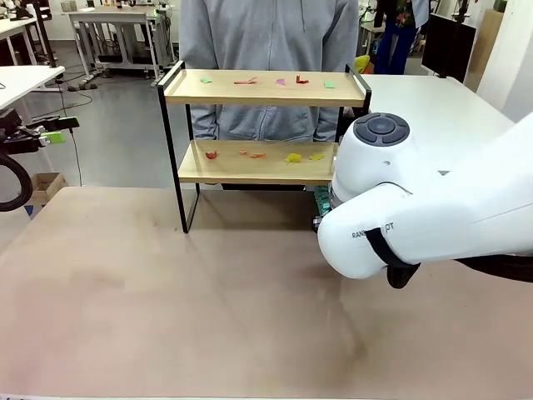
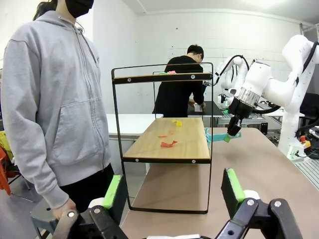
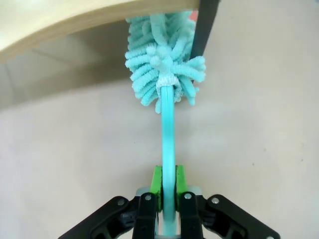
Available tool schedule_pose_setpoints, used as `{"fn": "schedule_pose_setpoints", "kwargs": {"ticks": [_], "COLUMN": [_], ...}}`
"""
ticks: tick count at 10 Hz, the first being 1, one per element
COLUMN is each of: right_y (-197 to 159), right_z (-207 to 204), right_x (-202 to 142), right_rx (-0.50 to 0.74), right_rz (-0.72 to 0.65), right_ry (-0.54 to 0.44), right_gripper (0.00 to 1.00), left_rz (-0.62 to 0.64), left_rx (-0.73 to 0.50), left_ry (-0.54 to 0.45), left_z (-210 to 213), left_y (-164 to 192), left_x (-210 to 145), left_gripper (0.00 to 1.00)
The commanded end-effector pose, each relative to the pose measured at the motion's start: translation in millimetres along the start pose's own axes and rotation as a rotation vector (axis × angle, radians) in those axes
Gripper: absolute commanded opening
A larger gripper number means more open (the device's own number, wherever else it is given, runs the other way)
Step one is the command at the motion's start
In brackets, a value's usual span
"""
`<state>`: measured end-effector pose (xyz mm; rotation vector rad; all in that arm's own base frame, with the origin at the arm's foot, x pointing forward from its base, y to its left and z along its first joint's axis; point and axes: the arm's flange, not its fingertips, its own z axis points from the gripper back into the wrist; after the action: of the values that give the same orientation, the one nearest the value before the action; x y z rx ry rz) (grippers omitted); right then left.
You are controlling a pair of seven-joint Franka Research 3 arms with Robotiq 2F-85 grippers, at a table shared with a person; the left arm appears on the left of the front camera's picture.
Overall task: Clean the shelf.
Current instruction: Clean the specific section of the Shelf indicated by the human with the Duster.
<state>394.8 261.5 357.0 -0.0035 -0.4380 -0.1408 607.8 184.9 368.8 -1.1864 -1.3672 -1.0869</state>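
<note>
Front view first: duster [image 3: 162, 64] at shelf [image 1: 258, 87]

Shelf stands on the table [image 1: 166, 317], scraps [image 1: 250, 82] on both boards. Left wrist view: left gripper [image 2: 173, 188] gapes empty some way from it. Right wrist view: right gripper [image 3: 168, 194] clamps the duster, head partly under the lower board's edge.

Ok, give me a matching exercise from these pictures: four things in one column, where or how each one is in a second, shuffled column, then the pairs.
Column one
1. left gripper
2. right gripper
3. duster head
4. person

Column two
A. at the end of the shelf, below its lower board
B. standing on the far side of the shelf
C. open, holding nothing
D. shut on the teal handle

Pairs: 1-C, 2-D, 3-A, 4-B
</note>
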Motion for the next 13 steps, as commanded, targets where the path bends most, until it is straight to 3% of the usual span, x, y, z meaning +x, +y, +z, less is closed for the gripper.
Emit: {"fn": "schedule_pose_setpoints", "kwargs": {"ticks": [1,6,11,13], "right_y": [-23,-40,-47,-60], "right_z": [22,54,75,85], "right_x": [-6,-7,-10,-4], "right_rx": [0.060,0.245,0.505,0.573], "right_rz": [0.046,0.236,0.552,0.617], "right_ry": [-0.069,-0.019,0.126,0.211], "right_gripper": [0.13,0.13,0.13,0.13], "left_rz": [-0.006,-0.006,-0.006,-0.006], "left_rx": [-0.005,-0.005,-0.005,-0.005], "left_ry": [0.005,0.005,0.005,0.005], "left_z": [-1,-1,-1,-1], "left_y": [-2,-2,-2,-2], "left_x": [3,3,3,3], "left_gripper": [1.00,1.00,1.00,1.00]}}
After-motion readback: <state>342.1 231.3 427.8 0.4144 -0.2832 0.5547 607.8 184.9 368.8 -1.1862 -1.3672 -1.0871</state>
